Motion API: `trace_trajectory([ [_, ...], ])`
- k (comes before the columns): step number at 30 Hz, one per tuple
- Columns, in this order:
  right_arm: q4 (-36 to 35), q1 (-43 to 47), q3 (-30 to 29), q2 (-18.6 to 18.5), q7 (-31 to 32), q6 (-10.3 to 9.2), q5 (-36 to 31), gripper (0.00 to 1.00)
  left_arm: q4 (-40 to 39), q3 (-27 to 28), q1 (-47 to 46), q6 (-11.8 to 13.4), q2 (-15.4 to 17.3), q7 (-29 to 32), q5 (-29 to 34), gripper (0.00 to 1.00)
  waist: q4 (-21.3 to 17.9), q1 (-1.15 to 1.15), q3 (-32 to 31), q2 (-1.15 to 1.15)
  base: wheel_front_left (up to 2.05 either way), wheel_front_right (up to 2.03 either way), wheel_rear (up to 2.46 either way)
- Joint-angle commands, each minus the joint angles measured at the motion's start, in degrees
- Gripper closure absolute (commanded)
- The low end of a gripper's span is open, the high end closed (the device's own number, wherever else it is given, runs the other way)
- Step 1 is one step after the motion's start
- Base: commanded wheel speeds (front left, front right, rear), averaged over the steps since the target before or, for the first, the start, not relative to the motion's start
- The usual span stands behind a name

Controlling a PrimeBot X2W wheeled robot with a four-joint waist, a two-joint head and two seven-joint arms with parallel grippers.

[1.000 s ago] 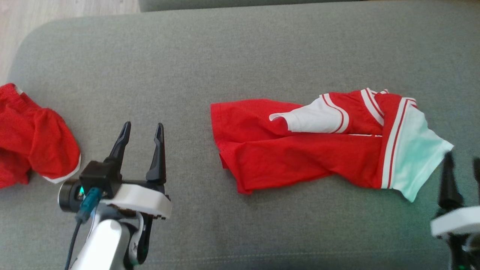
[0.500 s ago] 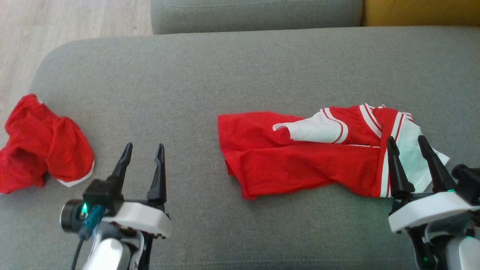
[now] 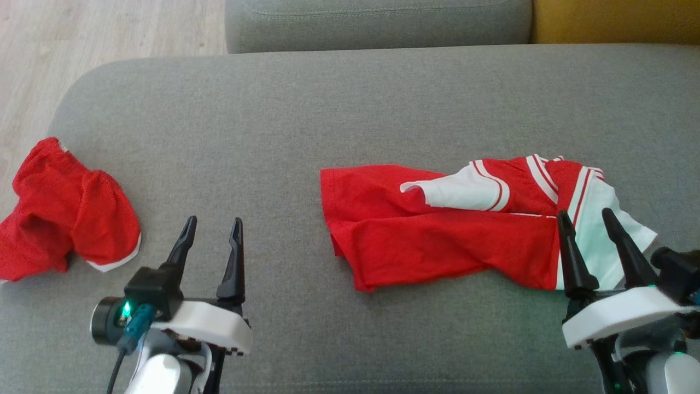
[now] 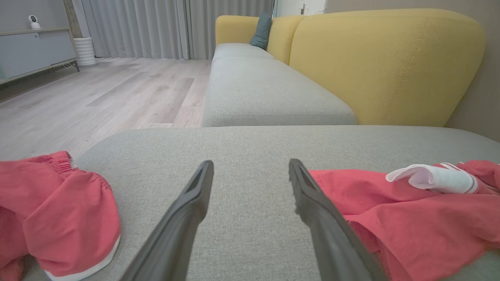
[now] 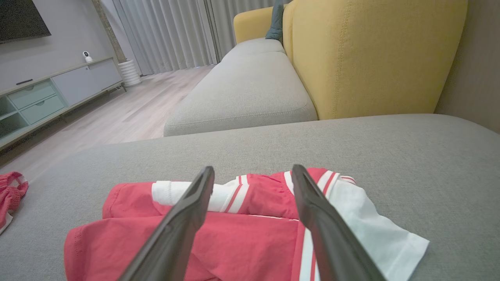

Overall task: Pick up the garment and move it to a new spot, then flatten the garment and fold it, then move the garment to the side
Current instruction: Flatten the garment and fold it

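Right gripper (image 3: 583, 212) has advanced to the white end of the garment (image 3: 437, 241), fingers spread and empty, evidently poised to grasp. Left gripper (image 3: 214, 220) hovers open, well apart.

Our left gripper (image 3: 213, 223) had two long, dark, tapering fingers (image 3: 232, 262) set in a white mount (image 3: 202, 325). To its left sat a black block (image 3: 153, 284) with a green light (image 3: 126, 308), a teal plug (image 3: 136, 323) and a dark cable (image 3: 113, 372). Our right gripper (image 3: 584, 214) looked alike, on a pale forearm (image 3: 678, 377).
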Motion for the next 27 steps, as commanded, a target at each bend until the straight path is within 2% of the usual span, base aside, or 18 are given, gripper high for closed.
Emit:
trace_trajectory([
  [1, -1.9, -1.2, 1.4, -0.6, -0.1, -0.04, 0.3, 0.0, -2.2, 2.1, -1.6, 0.4, 1.1, 0.0, -0.4, 0.0, 0.0, 0.0, 0.1, 0.0, 0.0, 0.0, 0.0],
  [6, -1.8, -1.3, 1.3, -0.6, -0.1, -0.04, 0.4, 0.0, -2.6, 1.0, -2.2, -0.3, 1.0, 0.6, -0.4, 0.0, 0.0, 0.0, 0.3, 0.0, 0.0, 0.0, 0.0],
  [12, -1.5, -1.8, 1.8, -0.6, 0.2, -0.04, 0.8, 0.0, -2.2, -5.0, -4.7, -5.1, -1.8, 5.3, -2.3, 0.0, -0.2, 0.0, 1.6, 0.0, 0.0, 0.0, 0.0],
  [18, -1.3, -2.9, 3.0, -0.6, 0.2, -0.04, 1.3, 0.0, 3.0, -10.2, -7.6, -9.5, -5.6, 10.7, -5.4, 0.0, -2.0, 0.0, 3.9, 0.0, 0.0, 0.0, 0.0],
  [26, -0.9, -3.6, 2.5, -0.6, -0.3, -0.04, 2.0, 0.0, 12.1, -10.6, -12.0, -10.6, -7.9, 12.0, -9.0, 0.0, -4.6, 0.0, 6.7, 0.0, 0.0, 0.0, 0.0],
  [27, -0.8, -3.6, 2.3, -0.6, -0.3, -0.04, 2.1, 0.0, 12.8, -10.5, -12.6, -11.1, -8.1, 11.6, -9.6, 0.27, -4.8, 0.0, 6.9, 0.0, 0.0, 0.0, 0.0],
])
